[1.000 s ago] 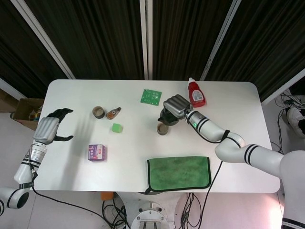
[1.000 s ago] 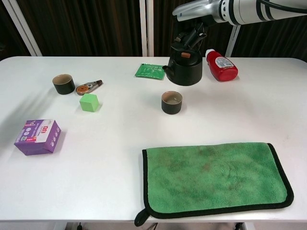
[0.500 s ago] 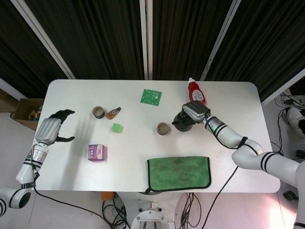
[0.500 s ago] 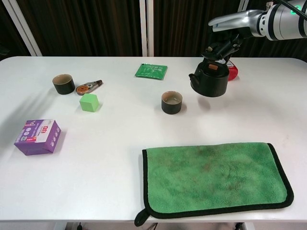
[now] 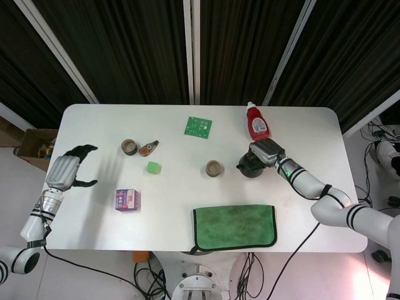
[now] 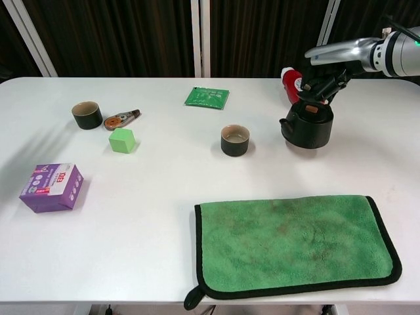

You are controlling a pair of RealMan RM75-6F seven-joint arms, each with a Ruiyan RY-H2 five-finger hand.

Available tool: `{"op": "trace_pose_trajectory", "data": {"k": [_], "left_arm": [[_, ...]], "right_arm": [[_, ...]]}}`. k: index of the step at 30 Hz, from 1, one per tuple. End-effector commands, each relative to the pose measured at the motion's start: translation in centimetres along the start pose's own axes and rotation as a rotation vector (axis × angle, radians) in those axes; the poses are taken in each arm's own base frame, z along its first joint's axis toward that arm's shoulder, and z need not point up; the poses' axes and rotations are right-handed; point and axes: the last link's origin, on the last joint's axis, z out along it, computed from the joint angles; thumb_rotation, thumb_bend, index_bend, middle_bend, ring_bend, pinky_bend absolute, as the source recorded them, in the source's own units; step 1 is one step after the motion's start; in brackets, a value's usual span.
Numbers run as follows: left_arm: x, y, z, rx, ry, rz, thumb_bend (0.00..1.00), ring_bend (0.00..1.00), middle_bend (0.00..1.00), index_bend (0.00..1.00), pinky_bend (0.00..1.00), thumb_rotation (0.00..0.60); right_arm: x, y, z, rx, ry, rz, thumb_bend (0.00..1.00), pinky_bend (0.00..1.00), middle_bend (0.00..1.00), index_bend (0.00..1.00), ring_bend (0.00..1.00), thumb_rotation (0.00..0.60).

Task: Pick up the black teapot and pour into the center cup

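Note:
The black teapot (image 5: 250, 166) (image 6: 306, 128) is held a little above the table, just right of the center cup (image 5: 214, 167) (image 6: 235, 140), with its spout toward the cup. My right hand (image 5: 266, 152) (image 6: 326, 84) is over the pot and grips the handle above its lid. The center cup is dark with a tan inside and stands alone, a short gap from the spout. A second dark cup (image 5: 129, 147) (image 6: 86, 115) stands at the far left. Over the table's left edge, my left hand (image 5: 67, 170) hangs with fingers apart and holds nothing.
A red bottle (image 5: 257, 122) (image 6: 291, 84) lies just behind the teapot. A green cloth (image 5: 234, 226) (image 6: 295, 243) covers the front right. A green packet (image 5: 198, 125), green cube (image 6: 122, 140), tape dispenser (image 6: 121, 119) and purple box (image 6: 51, 188) lie toward the left.
My right hand has carried the teapot from behind the center cup rightward and down, to just above the table on the cup's right. The left hand has barely moved.

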Motion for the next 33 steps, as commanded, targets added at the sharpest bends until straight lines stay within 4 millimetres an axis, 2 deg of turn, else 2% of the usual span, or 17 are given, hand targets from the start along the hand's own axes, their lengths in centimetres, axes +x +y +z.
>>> {"op": "trace_pose_trajectory", "data": {"k": [1,20,25,33], "left_arm": [[0.0,0.0,0.0,-0.004,-0.004,-0.004,0.00,0.15,0.16,0.20,0.28,0.600],[0.2,0.2,0.0,-0.016,0.008,-0.010,0.00,0.15,0.16,0.20,0.28,0.600],[0.1,0.1,0.1,-0.017,0.005,-0.009,0.00,0.15,0.16,0.20,0.28,0.600],[0.3,0.0,0.0,-0.012,0.009,-0.008,0.00,0.15,0.16,0.20,0.28,0.600]], "right_arm": [[-0.2,0.2,0.0,-0.003,-0.001,0.000,0.65,0.58,0.98,1.00,0.88,0.600],[-1.8,1.2,-0.2,-0.017,-0.010,0.014,0.65,0.58,0.98,1.00,0.87,0.600],[-2.2,1.5,-0.1,-0.018,-0.005,0.009,0.61,0.58,0.98,1.00,0.87,0.600],[-2.6,1.6,0.0,-0.019,0.002,0.017,0.47,0.58,0.98,1.00,0.87,0.600]]}}
